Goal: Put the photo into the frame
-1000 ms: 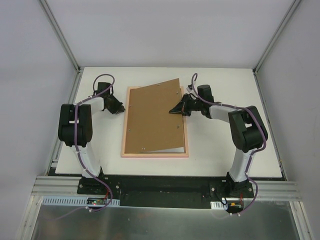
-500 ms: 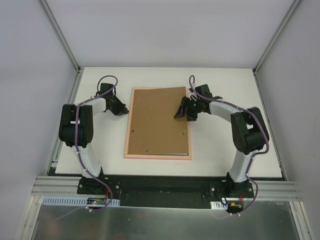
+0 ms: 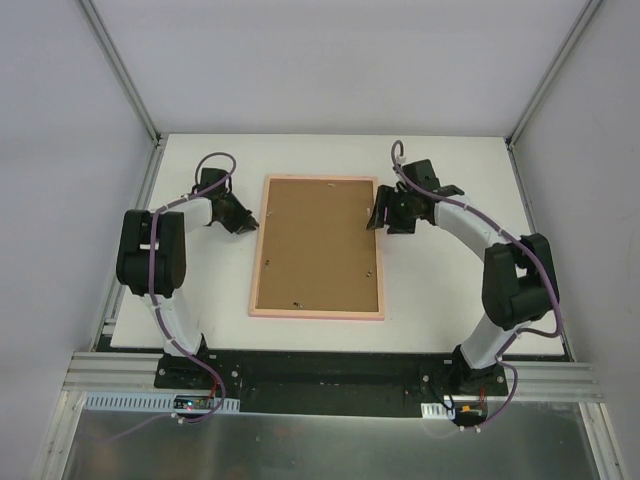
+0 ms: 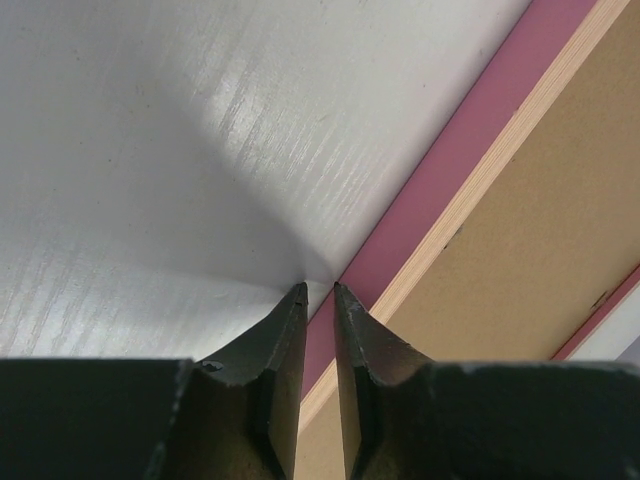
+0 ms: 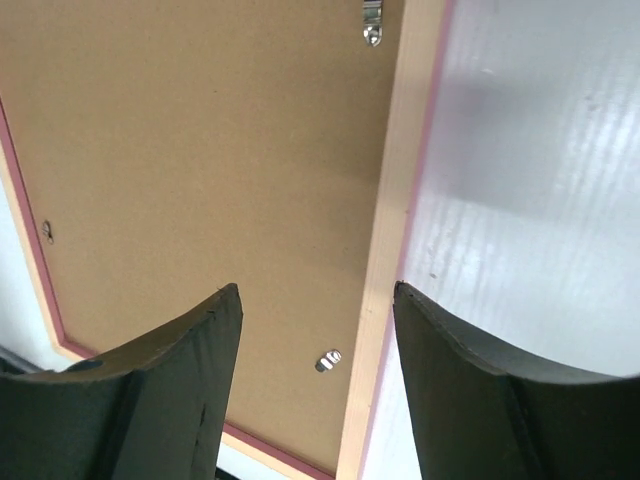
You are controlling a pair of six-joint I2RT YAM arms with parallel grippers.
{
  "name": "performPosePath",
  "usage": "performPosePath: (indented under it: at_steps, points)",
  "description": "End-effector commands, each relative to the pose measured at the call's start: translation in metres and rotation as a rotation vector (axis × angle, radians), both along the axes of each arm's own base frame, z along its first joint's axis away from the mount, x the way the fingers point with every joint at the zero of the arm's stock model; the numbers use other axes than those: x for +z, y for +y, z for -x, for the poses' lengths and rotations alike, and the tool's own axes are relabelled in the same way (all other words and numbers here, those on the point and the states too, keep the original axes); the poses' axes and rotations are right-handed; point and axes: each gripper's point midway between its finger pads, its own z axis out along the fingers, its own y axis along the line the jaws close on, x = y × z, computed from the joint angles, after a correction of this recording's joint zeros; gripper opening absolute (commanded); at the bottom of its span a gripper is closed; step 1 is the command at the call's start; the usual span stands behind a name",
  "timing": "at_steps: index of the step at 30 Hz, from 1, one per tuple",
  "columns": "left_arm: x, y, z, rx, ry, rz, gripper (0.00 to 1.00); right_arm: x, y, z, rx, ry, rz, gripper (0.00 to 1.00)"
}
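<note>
1. Flat on the white table (image 3: 440,290), pale peach back up, midway between the two arms: the frame (image 3: 315,313).
2. Seated inside its rim, level and square with it: a plain brown backing board (image 3: 318,243), covering the whole opening.
3. Low at the frame's left long edge, toward the far end: the left gripper (image 3: 247,225), pointing at the rim.
4. In the left wrist view, fingers nearly together with only a thin slit between the tips, nothing clamped — tips right at the outer pink side of the rim; touching or just above, cannot tell.
5. At the frame's right long edge, also toward the far end: the right gripper (image 3: 377,216), tilted down over the rim.
6. In the right wrist view, fingers spread wide and empty, straddling the peach rim from above — one over the board, the other over the table just outside the rim.
7. On the board near that rim: two small metal tabs (image 5: 372,22), one farther off, one close to the fingers.
</note>
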Motion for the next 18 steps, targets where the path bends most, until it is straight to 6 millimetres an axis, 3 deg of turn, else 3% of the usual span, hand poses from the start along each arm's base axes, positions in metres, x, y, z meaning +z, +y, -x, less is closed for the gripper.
performPosePath:
  at_steps: [1,4,8,18]
  points:
    - [-0.006,-0.001,0.029,-0.039,0.073,-0.018,0.18,0.004,-0.019,0.013,-0.01,-0.046,0.122,0.64]
    - [-0.004,-0.002,0.031,-0.038,0.066,-0.009,0.18,-0.012,-0.021,0.02,-0.008,-0.028,0.164,0.63]
    - [-0.004,-0.002,0.037,-0.037,0.058,-0.008,0.18,-0.031,-0.023,0.028,-0.007,-0.004,0.194,0.52]
    - [-0.008,-0.003,0.056,-0.028,0.046,-0.005,0.18,-0.05,-0.015,0.038,0.026,0.005,0.234,0.4]
